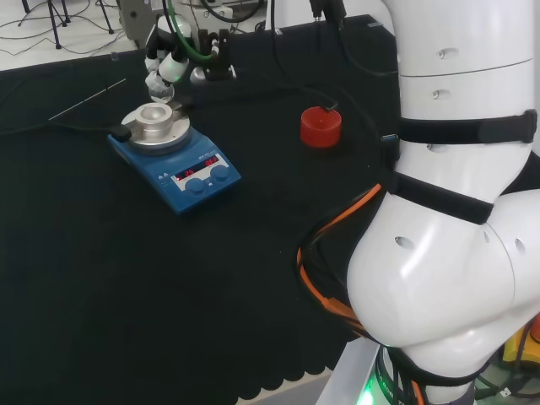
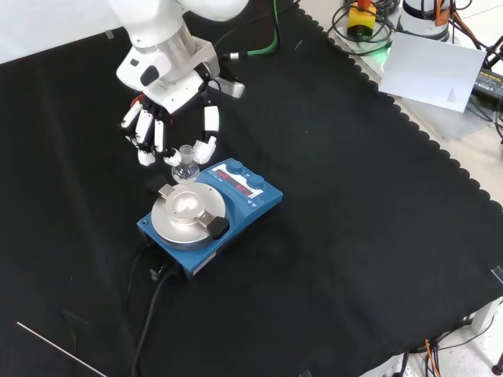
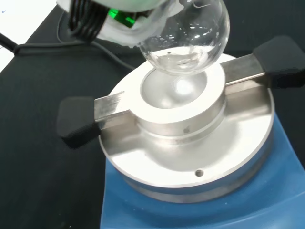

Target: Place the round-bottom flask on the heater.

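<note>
A clear round-bottom flask (image 2: 185,164) hangs just above the heater, pinched by the neck in the black and white hand (image 2: 161,126). In the wrist view the flask's bulb (image 3: 187,36) floats over the round hollow of the metal block (image 3: 175,98), slightly off its middle and not touching it. The heater (image 2: 211,208) is a blue box with a silver round top plate and two black-tipped handles. In the head view the hand (image 1: 163,63) hovers over the heater (image 1: 173,152) at the far left of the cloth.
A red ribbed ring stand (image 1: 321,126) sits on the cloth to the right of the heater in the head view. The heater's black cable (image 2: 153,294) trails toward the near edge in the front view. A thin rod (image 1: 84,99) lies at the far left.
</note>
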{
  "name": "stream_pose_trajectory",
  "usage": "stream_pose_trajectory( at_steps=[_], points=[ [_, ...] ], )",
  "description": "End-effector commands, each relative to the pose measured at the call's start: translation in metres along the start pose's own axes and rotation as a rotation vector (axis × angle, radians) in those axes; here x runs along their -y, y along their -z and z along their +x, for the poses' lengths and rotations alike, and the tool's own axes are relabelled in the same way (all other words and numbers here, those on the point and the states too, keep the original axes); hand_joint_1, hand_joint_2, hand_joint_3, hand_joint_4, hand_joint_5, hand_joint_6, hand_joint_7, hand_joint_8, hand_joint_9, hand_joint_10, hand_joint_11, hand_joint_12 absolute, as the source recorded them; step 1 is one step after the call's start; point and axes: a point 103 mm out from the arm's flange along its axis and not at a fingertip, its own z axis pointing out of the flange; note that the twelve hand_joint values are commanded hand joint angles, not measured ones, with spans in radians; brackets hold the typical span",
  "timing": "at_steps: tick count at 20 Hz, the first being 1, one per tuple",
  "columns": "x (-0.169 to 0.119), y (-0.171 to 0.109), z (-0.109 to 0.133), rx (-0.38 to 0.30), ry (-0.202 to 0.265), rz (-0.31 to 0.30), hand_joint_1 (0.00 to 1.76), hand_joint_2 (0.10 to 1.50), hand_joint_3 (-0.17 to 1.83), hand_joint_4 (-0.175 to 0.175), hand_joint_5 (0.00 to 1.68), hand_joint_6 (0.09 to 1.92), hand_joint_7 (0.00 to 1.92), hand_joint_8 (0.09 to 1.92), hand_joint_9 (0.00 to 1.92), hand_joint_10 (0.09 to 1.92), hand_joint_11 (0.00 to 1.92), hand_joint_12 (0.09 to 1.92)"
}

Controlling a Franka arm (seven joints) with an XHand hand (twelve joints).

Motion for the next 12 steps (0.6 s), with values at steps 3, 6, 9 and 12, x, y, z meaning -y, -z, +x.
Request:
stream_pose_trajectory(
  at_steps=[3, 6, 9, 12],
  points=[
    [-0.006, -0.012, 0.011, -0.008, 0.016, 0.024, 1.09, 0.7, 0.71, 0.175, 1.13, 0.95, 0.52, 0.57, 0.68, 0.57, 0.24, 1.33],
    [-0.008, -0.017, 0.014, -0.001, 0.031, 0.021, 1.09, 0.7, 0.71, 0.175, 1.13, 0.95, 0.52, 0.57, 0.68, 0.57, 0.24, 1.33],
    [-0.011, -0.02, 0.015, -0.002, 0.035, 0.027, 1.09, 0.7, 0.71, 0.175, 1.13, 0.95, 0.52, 0.57, 0.68, 0.57, 0.24, 1.33],
    [-0.015, -0.023, 0.015, -0.006, 0.033, 0.036, 1.09, 0.7, 0.71, 0.175, 1.13, 0.95, 0.52, 0.57, 0.68, 0.57, 0.24, 1.33]
  ],
)
